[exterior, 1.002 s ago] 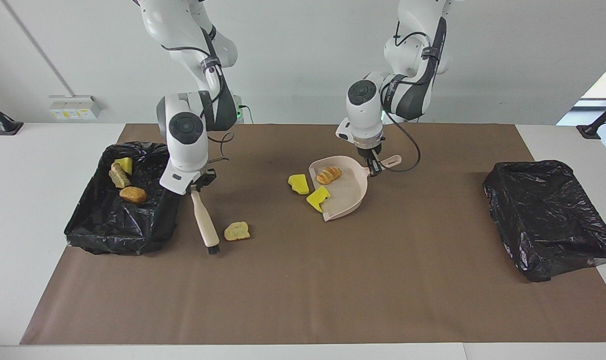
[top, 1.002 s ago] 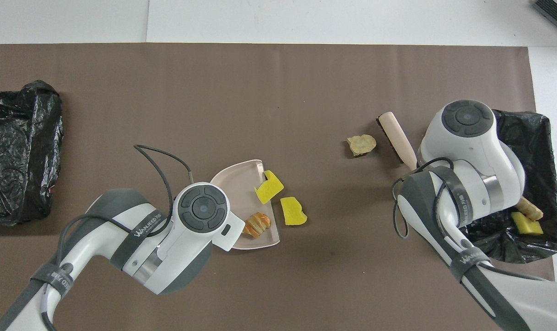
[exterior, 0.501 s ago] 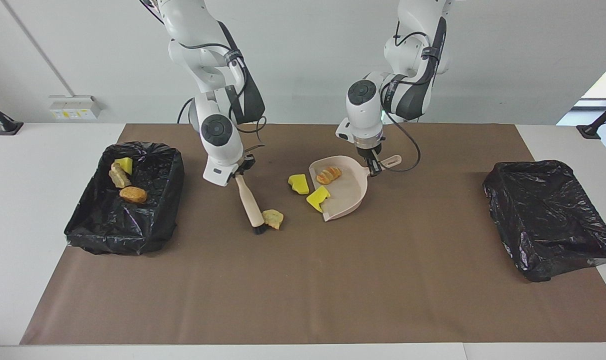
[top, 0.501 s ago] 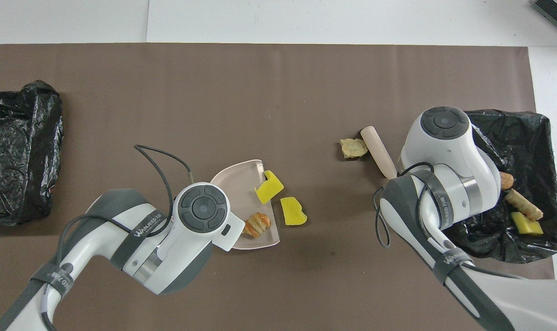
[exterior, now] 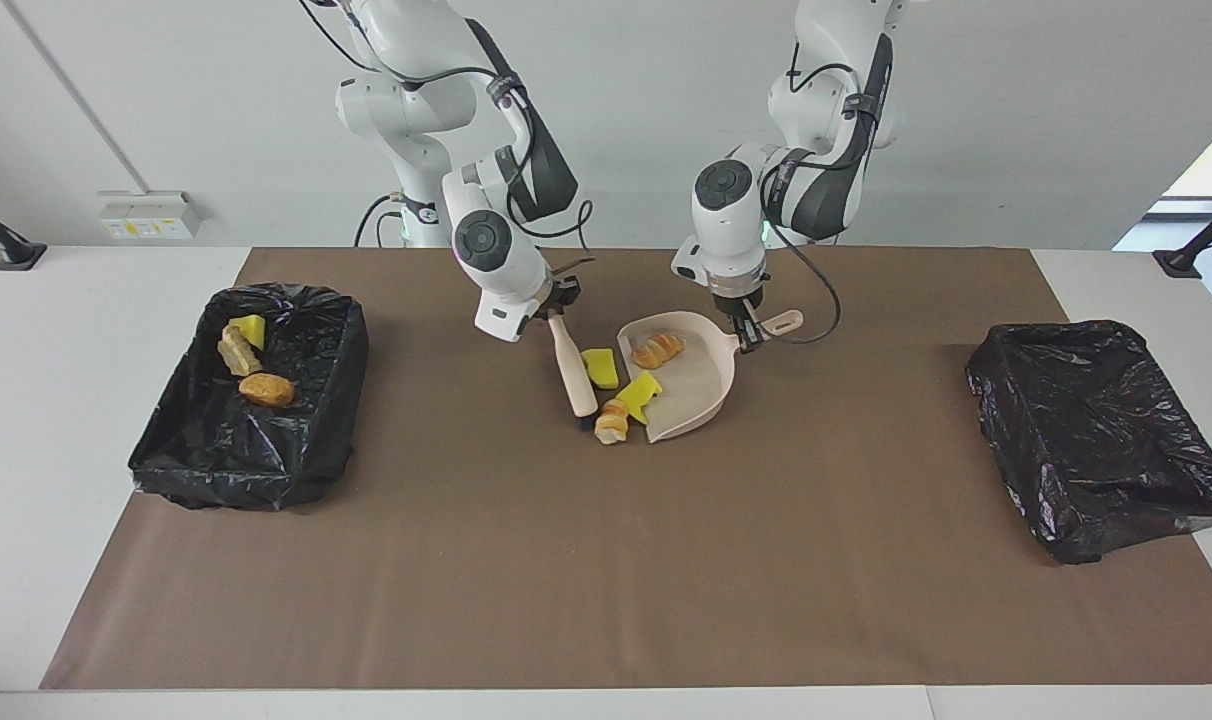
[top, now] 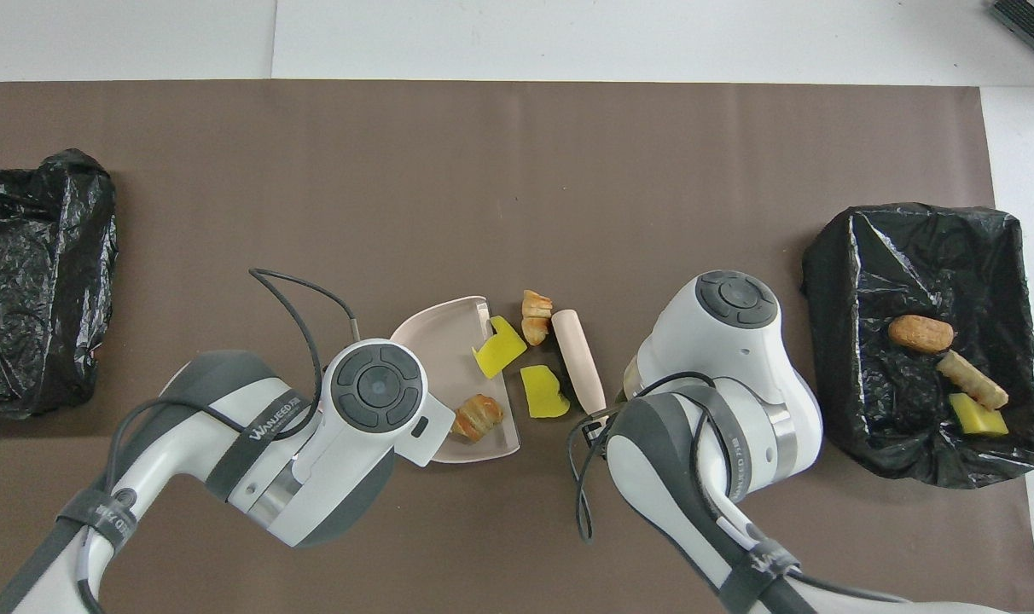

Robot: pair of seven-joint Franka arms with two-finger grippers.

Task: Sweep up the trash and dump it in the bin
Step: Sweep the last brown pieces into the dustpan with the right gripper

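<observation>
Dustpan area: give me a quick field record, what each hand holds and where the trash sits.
right hand: shut on brush
left hand: shut on dustpan handle
in dustpan: one bread lump
at dustpan mouth: two yellow pieces, one bread chunk by the bristles
filled bin: three pieces
other bin: no trash visible

A robotics lab bench
You're facing two white arms mounted at a white table (exterior: 86,330) under a brown mat (exterior: 606,560), bare white wall (exterior: 616,120), a wall socket box (exterior: 149,214)
</observation>
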